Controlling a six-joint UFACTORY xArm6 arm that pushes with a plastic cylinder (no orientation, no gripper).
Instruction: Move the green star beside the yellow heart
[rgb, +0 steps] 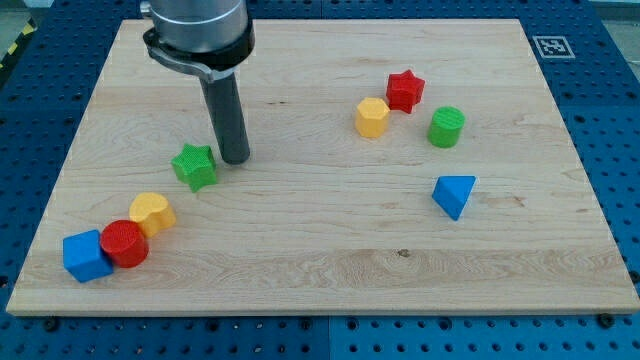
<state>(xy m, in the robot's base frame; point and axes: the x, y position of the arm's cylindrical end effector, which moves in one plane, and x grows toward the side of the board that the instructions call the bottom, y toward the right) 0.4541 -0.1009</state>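
Observation:
The green star (194, 166) lies on the wooden board (320, 230) at the view's left of centre. The yellow heart (152, 212) lies below and to the left of it, a short gap apart. My tip (235, 158) stands on the board just to the right of the green star, close to its upper right point; I cannot tell if it touches. The rod rises from there to the arm's grey body at the view's top.
A red cylinder (124, 243) touches the yellow heart's lower left, and a blue cube (86, 255) sits next to it. At the upper right are a yellow hexagon (372, 117), a red star (405, 90), a green cylinder (446, 127) and a blue triangular block (454, 194).

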